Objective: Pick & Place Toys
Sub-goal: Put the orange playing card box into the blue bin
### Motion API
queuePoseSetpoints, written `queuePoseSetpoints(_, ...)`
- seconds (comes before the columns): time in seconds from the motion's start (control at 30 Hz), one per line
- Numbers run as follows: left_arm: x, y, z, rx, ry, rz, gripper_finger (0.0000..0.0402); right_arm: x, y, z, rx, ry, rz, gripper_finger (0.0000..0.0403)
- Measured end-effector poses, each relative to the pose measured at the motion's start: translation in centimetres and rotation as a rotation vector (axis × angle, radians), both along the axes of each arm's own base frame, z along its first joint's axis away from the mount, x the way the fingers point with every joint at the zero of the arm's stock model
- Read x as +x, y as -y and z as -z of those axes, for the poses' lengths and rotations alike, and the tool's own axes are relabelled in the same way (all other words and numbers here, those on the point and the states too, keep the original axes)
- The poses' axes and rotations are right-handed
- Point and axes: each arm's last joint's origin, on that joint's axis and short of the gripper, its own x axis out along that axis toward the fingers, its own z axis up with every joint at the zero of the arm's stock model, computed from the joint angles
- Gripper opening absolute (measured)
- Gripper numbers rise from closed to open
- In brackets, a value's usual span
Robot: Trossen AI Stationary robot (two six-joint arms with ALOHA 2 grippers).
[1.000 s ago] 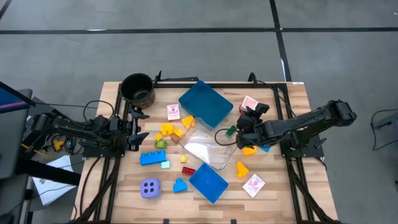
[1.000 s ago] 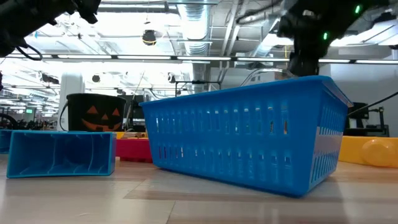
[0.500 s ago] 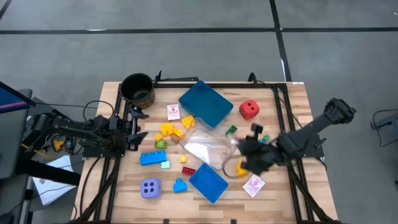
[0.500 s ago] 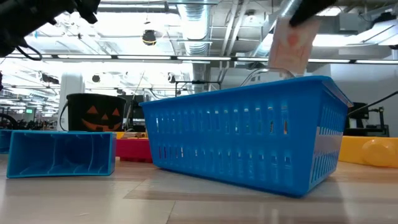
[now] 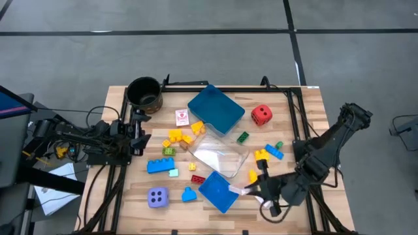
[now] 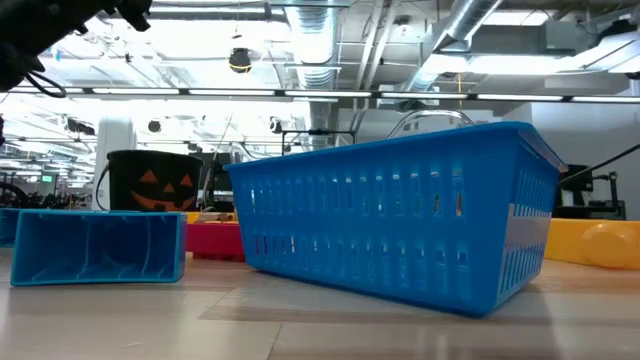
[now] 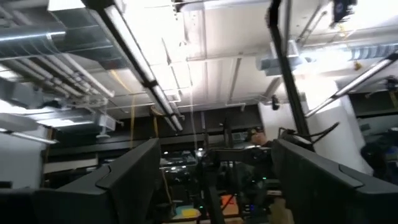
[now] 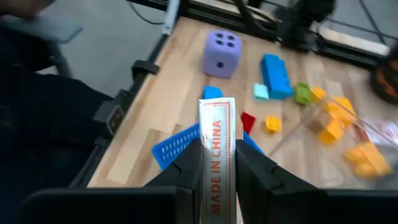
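My right gripper point(image 5: 248, 190) is shut on a small white red-printed card pack point(image 8: 216, 140), held high above the right edge of the near blue tray point(image 5: 215, 194). My left gripper point(image 5: 139, 132) is open and empty at the table's left edge. A red die point(image 5: 261, 115), a lavender die point(image 5: 157, 196), another card point(image 5: 182, 117) and yellow point(image 5: 179, 137), blue point(image 5: 159, 166) and green point(image 5: 243, 136) bricks lie on the table. My right gripper pinches the card pack between its two fingers point(image 8: 189, 168), one on each broad face. Its narrow edge printed "MADE IN CHINA" point(image 8: 216, 163) faces the wrist camera. The fingers come from the table's right, pointing left. The pack is lifted clear and sticks out past the fingertips.
A second blue tray point(image 5: 216, 109) stands far of centre. A dark round pot point(image 5: 144, 93) stands at the far left. A clear plastic bin point(image 5: 219, 156) lies mid-table. Yellow and blue bricks point(image 5: 268, 153) lie near the right arm.
My right gripper has gone from beside the red die toward the table's near edge, carrying the card pack. It has turned so that it points toward the table's left, over the near blue tray. The red die has come into view.
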Motion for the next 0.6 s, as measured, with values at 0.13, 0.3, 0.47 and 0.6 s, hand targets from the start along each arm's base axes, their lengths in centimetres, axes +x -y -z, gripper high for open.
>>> queuePoseSetpoints(0.13, 0.0, 0.0, 0.0, -0.006, -0.001, -0.008, 0.0301, 0.9, 0.8, 0.1, -0.073, -0.021, -0.129, 0.0057)
queuePoseSetpoints(0.3, 0.0, 0.0, 0.0, -0.007, -0.004, -0.008, 0.0301, 3.1, 1.3, 1.8, -0.170, -0.078, -0.331, 0.0057)
queuePoseSetpoints(0.47, 0.1, 0.0, 0.1, -0.010, -0.016, -0.005, 0.0301, 4.9, 0.8, 3.5, -0.244, -0.075, -0.454, 0.0057)
queuePoseSetpoints(0.6, 0.2, 0.0, 0.2, -0.011, -0.032, -0.003, 0.0301, 5.2, 0.0, 4.5, -0.258, -0.097, -0.477, 0.0057)
